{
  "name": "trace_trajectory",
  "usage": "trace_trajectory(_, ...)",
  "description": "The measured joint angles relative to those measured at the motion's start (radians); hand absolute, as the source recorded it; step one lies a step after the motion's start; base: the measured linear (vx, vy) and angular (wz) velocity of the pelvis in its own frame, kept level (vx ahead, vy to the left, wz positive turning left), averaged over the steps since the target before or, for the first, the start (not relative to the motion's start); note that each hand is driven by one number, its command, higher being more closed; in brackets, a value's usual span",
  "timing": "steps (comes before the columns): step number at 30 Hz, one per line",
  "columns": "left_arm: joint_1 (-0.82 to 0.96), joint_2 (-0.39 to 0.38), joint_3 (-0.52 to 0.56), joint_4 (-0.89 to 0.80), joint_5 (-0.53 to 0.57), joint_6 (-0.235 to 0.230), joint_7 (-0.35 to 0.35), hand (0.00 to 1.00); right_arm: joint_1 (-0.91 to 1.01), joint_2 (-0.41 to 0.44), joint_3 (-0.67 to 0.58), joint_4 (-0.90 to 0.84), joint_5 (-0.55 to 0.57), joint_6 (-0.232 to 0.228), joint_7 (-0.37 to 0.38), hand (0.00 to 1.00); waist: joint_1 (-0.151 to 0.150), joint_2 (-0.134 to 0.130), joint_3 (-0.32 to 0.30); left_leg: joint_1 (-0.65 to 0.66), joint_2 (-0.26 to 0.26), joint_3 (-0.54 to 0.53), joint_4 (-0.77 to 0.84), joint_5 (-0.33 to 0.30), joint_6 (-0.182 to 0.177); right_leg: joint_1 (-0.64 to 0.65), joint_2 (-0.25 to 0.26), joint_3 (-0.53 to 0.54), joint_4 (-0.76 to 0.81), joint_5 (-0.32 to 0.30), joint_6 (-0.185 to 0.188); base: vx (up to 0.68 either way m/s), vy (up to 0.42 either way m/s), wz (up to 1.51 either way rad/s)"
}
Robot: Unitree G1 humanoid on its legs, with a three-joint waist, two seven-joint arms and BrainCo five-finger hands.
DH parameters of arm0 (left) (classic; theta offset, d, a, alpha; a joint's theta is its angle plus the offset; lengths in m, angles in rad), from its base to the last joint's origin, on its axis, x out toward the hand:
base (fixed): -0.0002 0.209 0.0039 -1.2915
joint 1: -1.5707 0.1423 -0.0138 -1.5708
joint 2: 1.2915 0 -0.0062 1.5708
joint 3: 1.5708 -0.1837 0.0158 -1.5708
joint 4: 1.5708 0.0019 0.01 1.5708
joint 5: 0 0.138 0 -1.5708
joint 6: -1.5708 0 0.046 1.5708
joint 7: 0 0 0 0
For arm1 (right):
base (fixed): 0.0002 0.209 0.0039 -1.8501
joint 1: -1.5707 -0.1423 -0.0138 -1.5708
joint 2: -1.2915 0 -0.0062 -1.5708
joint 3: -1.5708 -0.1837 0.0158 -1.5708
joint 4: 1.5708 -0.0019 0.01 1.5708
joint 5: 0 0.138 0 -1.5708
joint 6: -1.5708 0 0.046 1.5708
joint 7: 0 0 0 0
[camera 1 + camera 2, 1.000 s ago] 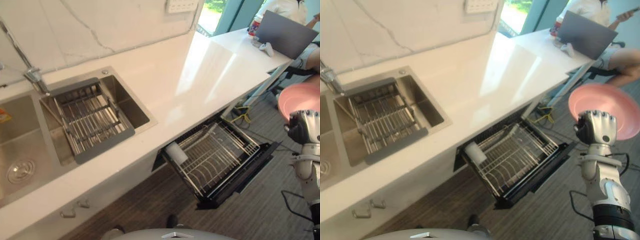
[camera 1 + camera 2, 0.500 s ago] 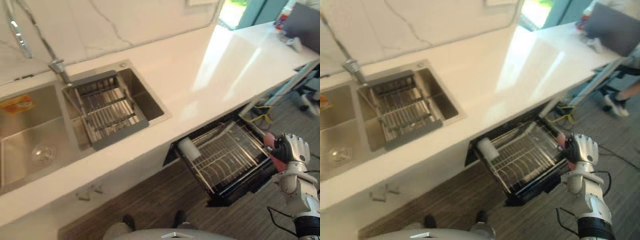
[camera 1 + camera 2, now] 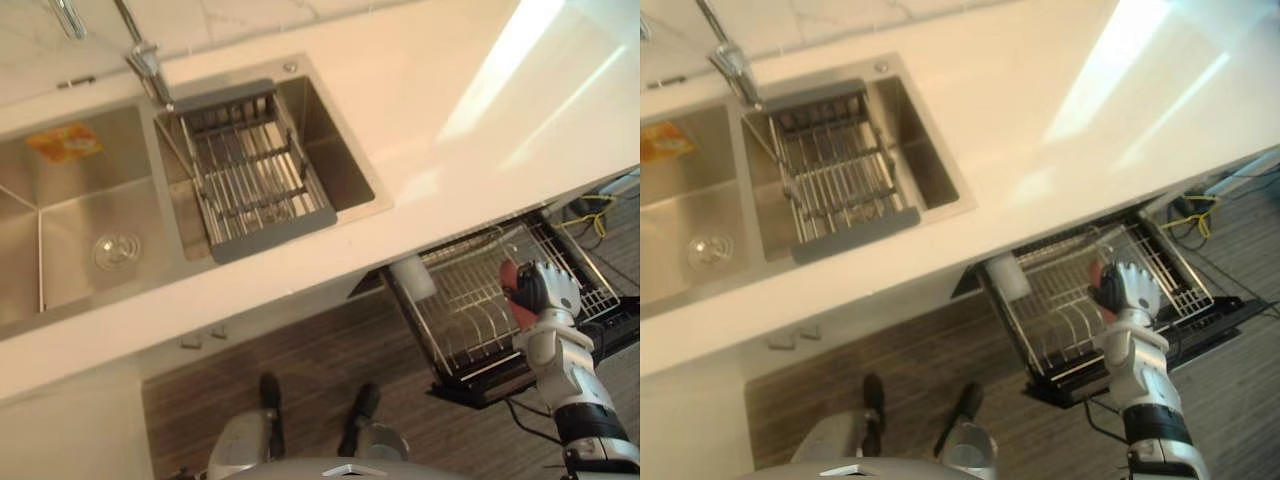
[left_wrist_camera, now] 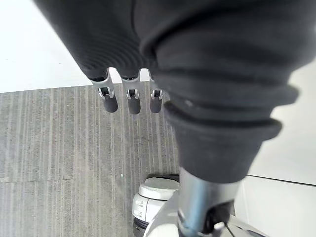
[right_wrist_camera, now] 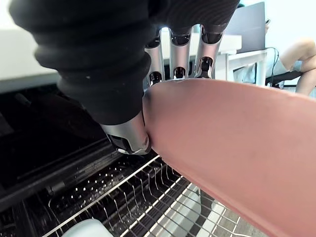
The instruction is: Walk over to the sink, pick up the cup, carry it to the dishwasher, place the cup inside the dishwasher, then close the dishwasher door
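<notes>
Pink plate [image 5: 232, 148] gripped by right hand [image 3: 548, 290] above rack [image 3: 460, 330]: lower it edge-first between tines, clear of white cup [image 3: 412, 278]; left hand [image 4: 129, 101] hangs relaxed.

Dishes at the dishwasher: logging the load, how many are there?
2: a white cup in the rack's corner; a pink dish in the right hand above the rack. More may hide under the counter.

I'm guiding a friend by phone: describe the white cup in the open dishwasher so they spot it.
Under the white countertop, right of the sink, is a pulled-out dishwasher rack. The white cup lies on its side in the rack's corner nearest the sink. It is the one pale solid thing among bare wires; the right hand holds a pink dish.
</notes>
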Motion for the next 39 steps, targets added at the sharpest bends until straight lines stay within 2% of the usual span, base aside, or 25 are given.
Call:
trace_trajectory(2,-0.039,0.007,-0.001,-0.007,-0.009,-0.003,0.0,0.0,-0.08,-0.007,0.004,0.041,0.052,0.02,-0.002,1.0,0.0,0.005,0.067,-0.039,-0.002,-0.017,0.001,0.019,0.004,-0.028,0.0,-0.016,0.0,0.013,-0.005,-0.07,0.025,0.2)
trace_trajectory(3,-0.046,0.009,-0.001,-0.012,-0.017,-0.003,0.0,0.0,-0.101,-0.014,0.01,0.054,0.068,0.026,-0.002,1.0,0.002,0.006,0.082,-0.048,-0.002,-0.02,0.001,0.023,0.003,-0.035,0.0,-0.017,0.0,0.016,-0.008,-0.08,0.039,0.17)
trace_trajectory(5,-0.07,0.015,-0.01,-0.034,-0.049,-0.004,0.0,0.0,-0.182,-0.06,0.038,0.099,0.142,0.054,-0.001,1.0,0.013,0.022,0.142,-0.074,-0.003,-0.026,0.005,0.034,0.005,-0.055,0.0,-0.017,0.001,0.025,-0.017,-0.07,0.041,0.09)
trace_trajectory(7,-0.083,0.02,-0.019,-0.038,-0.07,-0.005,0.0,0.0,-0.236,-0.084,0.038,0.119,0.18,0.07,-0.002,1.0,0.019,0.036,0.165,-0.099,-0.003,-0.027,0.012,0.039,0.007,-0.076,0.0,-0.015,0.001,0.033,-0.021,-0.07,0.041,0.03)
trace_trajectory(8,-0.095,0.027,-0.03,-0.038,-0.084,-0.005,0.002,0.0,-0.294,-0.109,0.039,0.151,0.203,0.081,-0.004,1.0,0.024,0.052,0.183,-0.122,-0.003,-0.028,0.022,0.042,0.008,-0.097,0.0,-0.014,0.002,0.04,-0.025,-0.05,0.034,0.01)
trace_trajectory(16,-0.136,0.041,-0.079,-0.037,-0.134,0.004,0.003,0.0,-0.481,-0.218,0.116,0.287,0.268,0.139,-0.005,1.0,0.03,0.128,0.223,-0.211,-0.003,-0.023,0.034,0.054,0.016,-0.195,-0.007,0.007,0.021,0.051,-0.036,-0.01,0.015,-0.03)
trace_trajectory(22,-0.147,0.04,-0.124,-0.037,-0.158,0.007,0.001,0.0,-0.556,-0.278,0.128,0.34,0.271,0.175,-0.024,1.0,0.034,0.158,0.234,-0.248,-0.008,-0.023,0.034,0.056,0.017,-0.26,-0.009,0.048,0.026,0.067,-0.036,0.05,0.008,-0.17)
trace_trajectory(23,-0.157,0.04,-0.129,-0.037,-0.164,0.01,0.002,0.0,-0.567,-0.29,0.136,0.34,0.268,0.185,-0.023,0.0,0.032,0.165,0.238,-0.252,-0.01,-0.024,0.034,0.056,0.017,-0.268,-0.01,0.058,0.026,0.069,-0.035,0.06,0.008,-0.22)
trace_trajectory(27,-0.196,0.04,-0.158,-0.036,-0.175,0.014,0.007,0.0,-0.567,-0.301,0.154,0.342,0.263,0.195,-0.016,0.0,0.031,0.19,0.238,-0.252,-0.013,-0.04,0.034,0.056,0.017,-0.279,-0.01,0.073,0.031,0.069,-0.035,0.05,0.003,-0.12)
trace_trajectory(31,-0.21,0.04,-0.174,-0.036,-0.183,0.016,0.008,0.0,-0.563,-0.284,0.154,0.346,0.309,0.188,-0.016,0.0,0.031,0.193,0.236,-0.254,-0.016,-0.053,0.031,0.056,0.016,-0.293,-0.012,0.087,0.043,0.067,-0.037,0.02,0.0,-0.08)
trace_trajectory(33,-0.21,0.039,-0.19,-0.033,-0.181,0.017,0.008,0.0,-0.548,-0.268,0.153,0.334,0.349,0.175,0.01,0.0,0.031,0.195,0.235,-0.253,-0.019,-0.053,0.03,0.056,0.015,-0.298,-0.016,0.093,0.047,0.066,-0.038,0.01,0.007,-0.05)
trace_trajectory(36,-0.211,0.036,-0.194,-0.029,-0.181,0.016,0.008,0.0,-0.491,-0.219,0.123,0.257,0.472,0.148,0.028,0.0,0.028,0.196,0.234,-0.247,-0.019,-0.053,0.022,0.06,0.012,-0.297,-0.018,0.095,0.051,0.065,-0.038,0.0,0.0,0.0)
trace_trajectory(39,-0.211,0.032,-0.19,-0.006,-0.171,0.023,0.008,0.0,-0.433,-0.13,0.063,0.154,0.585,0.094,0.064,0.0,0.02,0.196,0.234,-0.214,-0.02,-0.047,-0.012,0.075,0.011,-0.292,-0.02,0.105,0.064,0.059,-0.034,0.03,-0.012,-0.07)
